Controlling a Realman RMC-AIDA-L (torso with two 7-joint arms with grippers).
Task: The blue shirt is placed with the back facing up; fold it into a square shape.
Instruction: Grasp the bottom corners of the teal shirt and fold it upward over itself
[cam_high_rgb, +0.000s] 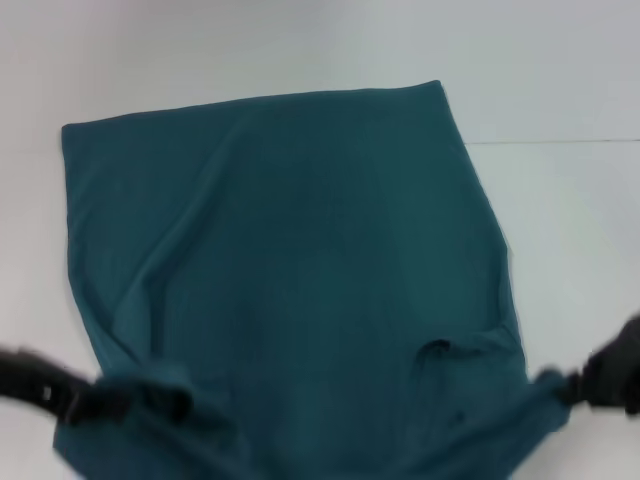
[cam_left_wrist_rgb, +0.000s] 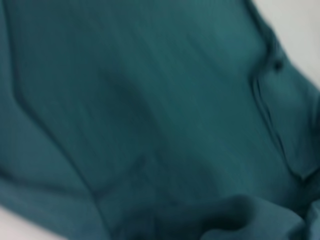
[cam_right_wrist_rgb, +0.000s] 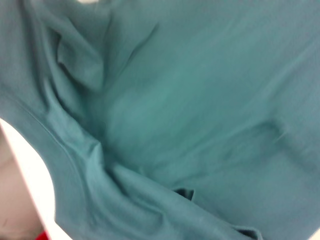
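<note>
A: Nearest us, what are the arms doing?

B: The left claw (cam_high_rgb: 85, 400) and the right claw (cam_high_rgb: 565, 388) each sit at a near corner of the blue shirt (cam_high_rgb: 290, 260), the cloth bunched and drawn toward them. They look clenched on the fabric, though the fingers are hidden.

A: And farther out?

B: The shirt's far part lies flat, plain side up, on the white counter (cam_high_rgb: 560, 70).

A: Progress?

B: Early, I'd judge: a first fold barely started, no square yet.
</note>
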